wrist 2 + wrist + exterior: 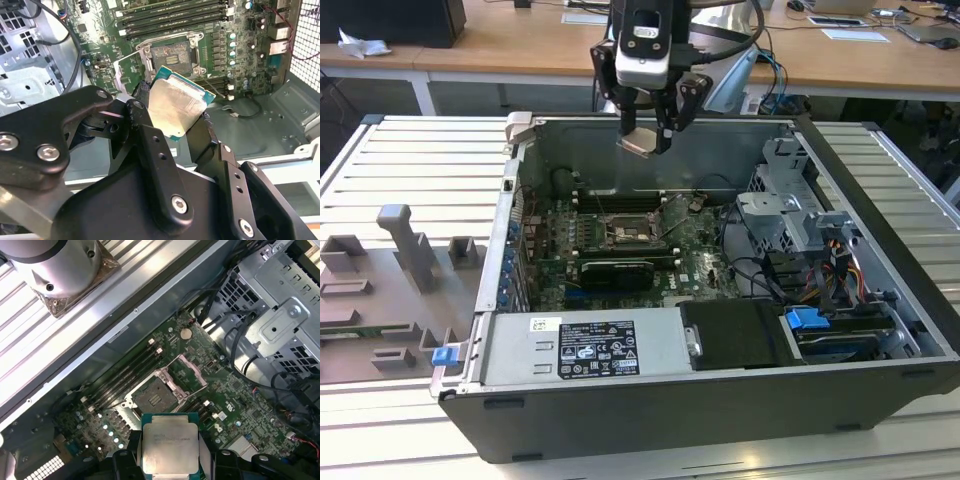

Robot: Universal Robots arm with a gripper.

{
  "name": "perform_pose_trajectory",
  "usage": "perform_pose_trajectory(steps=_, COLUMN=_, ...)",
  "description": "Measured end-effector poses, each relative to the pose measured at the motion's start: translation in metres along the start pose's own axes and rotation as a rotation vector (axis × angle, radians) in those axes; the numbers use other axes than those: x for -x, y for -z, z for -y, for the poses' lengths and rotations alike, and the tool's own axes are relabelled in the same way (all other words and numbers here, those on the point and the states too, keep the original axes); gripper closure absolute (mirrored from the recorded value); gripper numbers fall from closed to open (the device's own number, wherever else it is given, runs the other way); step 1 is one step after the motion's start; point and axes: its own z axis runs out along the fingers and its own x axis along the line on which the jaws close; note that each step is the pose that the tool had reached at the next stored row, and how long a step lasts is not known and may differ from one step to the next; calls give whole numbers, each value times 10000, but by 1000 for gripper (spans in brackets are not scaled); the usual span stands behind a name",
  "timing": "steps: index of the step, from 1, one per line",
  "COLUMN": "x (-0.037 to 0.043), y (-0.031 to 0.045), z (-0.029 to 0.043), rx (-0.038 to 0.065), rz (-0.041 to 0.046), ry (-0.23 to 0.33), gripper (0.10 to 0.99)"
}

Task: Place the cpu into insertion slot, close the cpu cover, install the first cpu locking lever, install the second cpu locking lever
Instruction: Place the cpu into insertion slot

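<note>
Pinching one cpu (175,107): two fingers (147,140).

Long wooden desks (520,55) run along the back, strewn with papers (855,35). In front, a pale ribbed metal worktable (380,170) under even indoor light.

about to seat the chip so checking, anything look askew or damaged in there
No damage shows. One thing: the cpu, clamped in the gripper above the case, looks turned out of square with the insertion slot in both wrist views. The cpu cover stands open.
</note>
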Motion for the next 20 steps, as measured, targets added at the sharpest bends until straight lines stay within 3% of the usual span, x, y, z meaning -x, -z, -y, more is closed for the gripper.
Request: perform_pose_trajectory(steps=20, x=0, y=-7, z=0, rx=27, rz=126, ry=-1428, gripper=545)
